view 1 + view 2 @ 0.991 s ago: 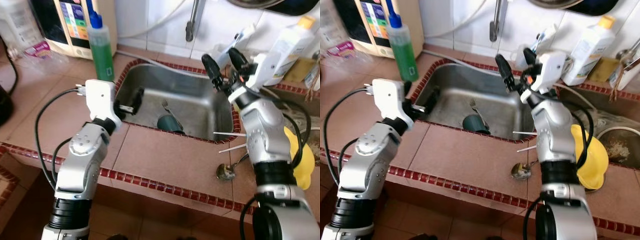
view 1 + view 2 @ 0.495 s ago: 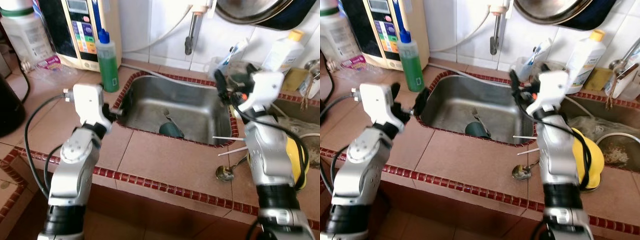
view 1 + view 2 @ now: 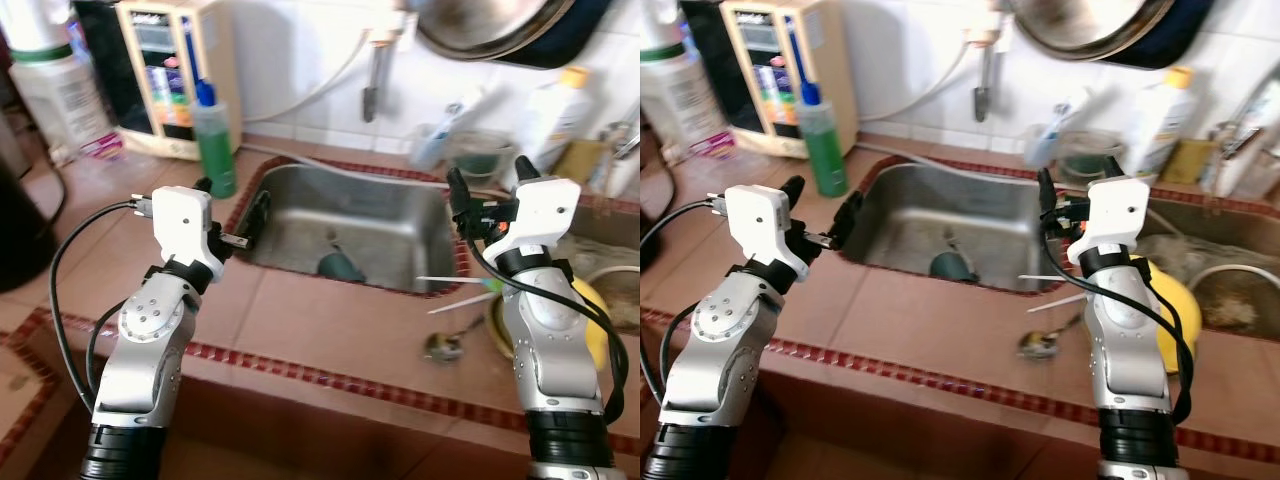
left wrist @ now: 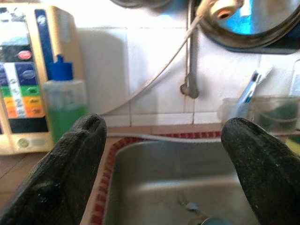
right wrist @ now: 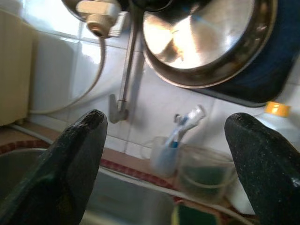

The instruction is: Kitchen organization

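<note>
I've kept both arms up above the sink (image 3: 300,200), left gripper (image 3: 232,214) and right gripper (image 3: 487,205) fingers spread with nothing held, so the cup (image 3: 340,265) and fork (image 3: 333,239) are still down in the basin.

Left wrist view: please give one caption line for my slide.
Open left claw faces the steel sink, green soap bottle beside it.
</note>
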### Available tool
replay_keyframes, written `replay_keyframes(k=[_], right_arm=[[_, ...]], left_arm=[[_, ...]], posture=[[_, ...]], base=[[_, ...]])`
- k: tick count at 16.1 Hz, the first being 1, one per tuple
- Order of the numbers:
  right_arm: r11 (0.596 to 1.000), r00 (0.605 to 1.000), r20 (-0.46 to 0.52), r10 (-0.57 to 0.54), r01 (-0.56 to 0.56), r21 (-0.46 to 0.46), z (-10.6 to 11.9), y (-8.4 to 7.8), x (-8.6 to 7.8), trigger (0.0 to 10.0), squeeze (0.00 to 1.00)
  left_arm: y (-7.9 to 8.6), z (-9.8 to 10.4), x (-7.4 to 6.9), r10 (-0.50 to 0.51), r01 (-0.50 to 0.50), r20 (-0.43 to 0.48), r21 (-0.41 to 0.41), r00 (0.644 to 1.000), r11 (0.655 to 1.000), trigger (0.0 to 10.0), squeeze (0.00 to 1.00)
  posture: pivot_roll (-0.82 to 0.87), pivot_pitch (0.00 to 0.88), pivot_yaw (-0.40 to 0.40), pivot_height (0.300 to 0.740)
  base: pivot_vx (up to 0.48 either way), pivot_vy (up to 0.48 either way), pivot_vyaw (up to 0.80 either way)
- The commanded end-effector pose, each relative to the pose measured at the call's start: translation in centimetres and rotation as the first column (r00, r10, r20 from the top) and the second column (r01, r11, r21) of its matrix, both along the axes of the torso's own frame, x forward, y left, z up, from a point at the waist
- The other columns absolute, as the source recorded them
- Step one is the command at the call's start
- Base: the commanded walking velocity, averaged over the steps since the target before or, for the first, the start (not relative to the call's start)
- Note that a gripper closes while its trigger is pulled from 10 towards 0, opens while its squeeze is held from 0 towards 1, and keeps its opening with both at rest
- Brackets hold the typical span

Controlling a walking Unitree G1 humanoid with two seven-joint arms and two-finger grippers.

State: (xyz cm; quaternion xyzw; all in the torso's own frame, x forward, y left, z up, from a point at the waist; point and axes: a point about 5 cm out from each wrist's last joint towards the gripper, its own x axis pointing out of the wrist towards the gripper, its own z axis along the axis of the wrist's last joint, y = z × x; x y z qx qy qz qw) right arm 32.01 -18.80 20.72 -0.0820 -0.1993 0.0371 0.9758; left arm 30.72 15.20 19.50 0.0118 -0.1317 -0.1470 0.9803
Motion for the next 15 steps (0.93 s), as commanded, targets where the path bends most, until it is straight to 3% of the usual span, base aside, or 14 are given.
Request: replay_keyframes(k=[1, 15], right_arm=[[0.999, 1.0, 0.023, -0.008, 0.008, -0.033, 0.6, 0.0, -0.2, 10.0, 0.0], [0.998, 1.0, 0.005, 0.031, -0.031, -0.06, 0.3, 1.1, -0.2, 10.0, 0.0]], left_arm=[[-0.4, 0.1, 0.1, -0.021, 0.021, 0.008, 0.007, 1.0, 1.0, 10.0, 0.0], [0.0, 0.1, -0.1, -0.026, 0.026, 0.013, 0.01, 1.0, 1.0, 10.0, 0.0]], posture=[[-0.12, 0.0, 0.0, 0.74], [-0.1, 0.0, -0.015, 0.74]], base=[[0.0, -0.48, 0.0], [0.0, -0.48, 0.0]])
